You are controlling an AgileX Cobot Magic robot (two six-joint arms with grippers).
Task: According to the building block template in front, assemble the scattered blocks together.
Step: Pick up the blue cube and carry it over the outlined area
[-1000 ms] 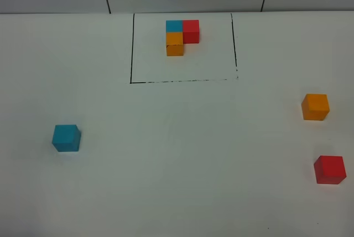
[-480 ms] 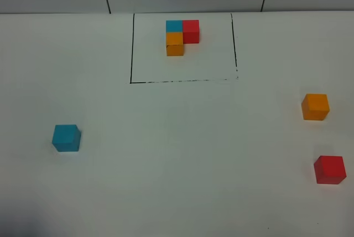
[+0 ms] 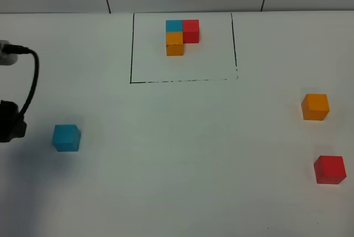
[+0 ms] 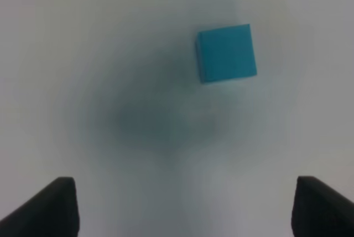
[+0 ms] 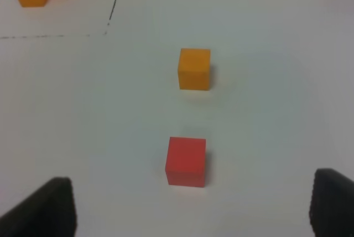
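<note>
You will find the blue cube [image 3: 66,138] at the table's [image 3: 182,154] left, the orange cube [image 3: 315,107] and red cube [image 3: 330,169] at its right, all well apart from the framed template [image 3: 181,36], with the left gripper [image 4: 182,204] near the blue cube and the right gripper [image 5: 193,204] both spread wide, holding nothing.

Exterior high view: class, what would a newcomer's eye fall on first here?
The template cluster of blue, red and orange cubes, inside the black frame at the far middle. Then three loose cubes: the teal cube at left, beside the dark left arm, and the orange cube and red cube at right.
</note>
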